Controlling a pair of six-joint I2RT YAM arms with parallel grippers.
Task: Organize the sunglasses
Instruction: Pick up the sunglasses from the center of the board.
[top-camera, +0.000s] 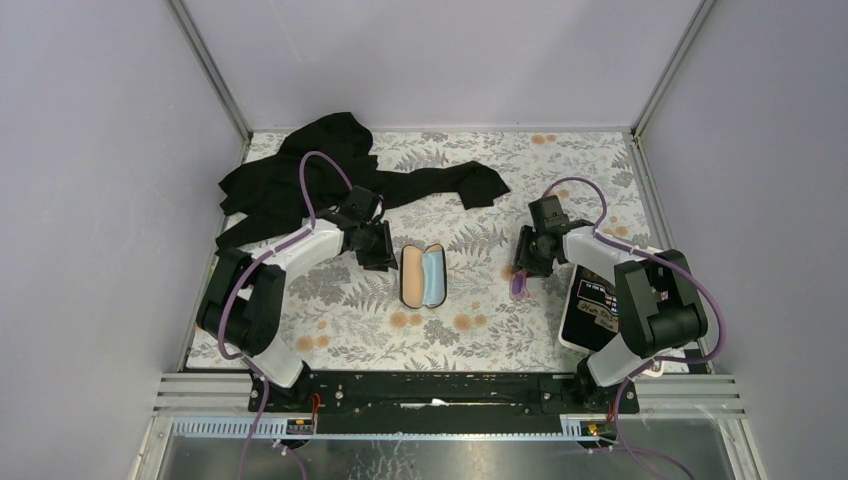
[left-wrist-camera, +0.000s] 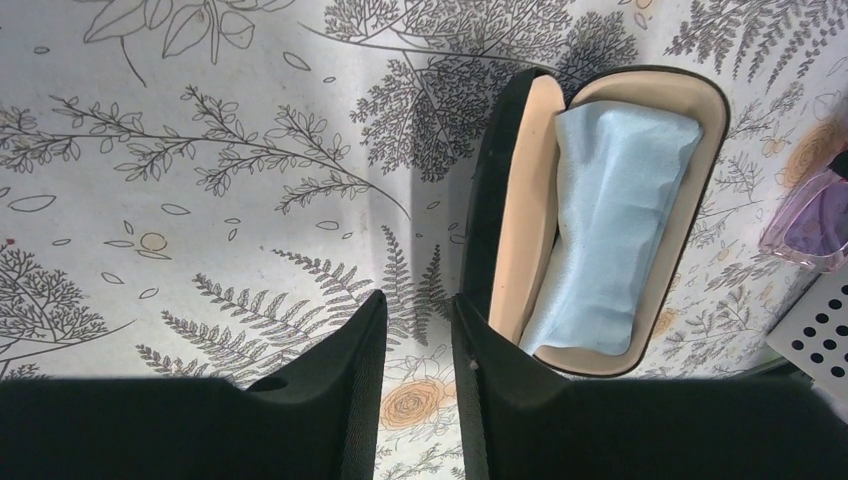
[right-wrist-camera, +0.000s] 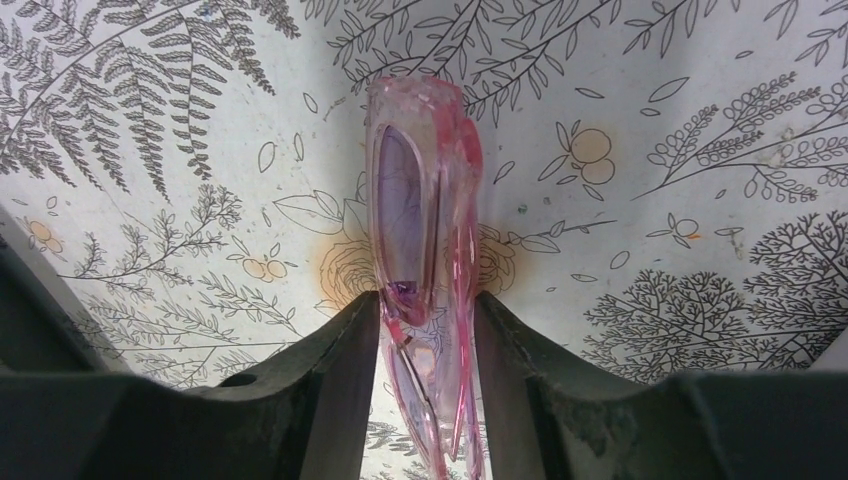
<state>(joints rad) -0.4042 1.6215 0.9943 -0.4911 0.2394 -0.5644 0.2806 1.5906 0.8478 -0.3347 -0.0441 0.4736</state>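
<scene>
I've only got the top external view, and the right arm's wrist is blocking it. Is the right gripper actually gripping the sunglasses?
Observer: Not yet. The right wrist view shows the sunglasses folded flat and between the right gripper's open jaws, one on each side.
Operator: Is there room in the case for them?
Observer: In the left wrist view the black case lies open, and a folded blue cloth fills most of one tan-lined half. The other half is bare.
Operator: Is the left gripper holding the case?
Observer: It doesn't look like it. The left gripper sits at the case's near end, its jaws slightly apart with only the tablecloth showing between them.
</scene>
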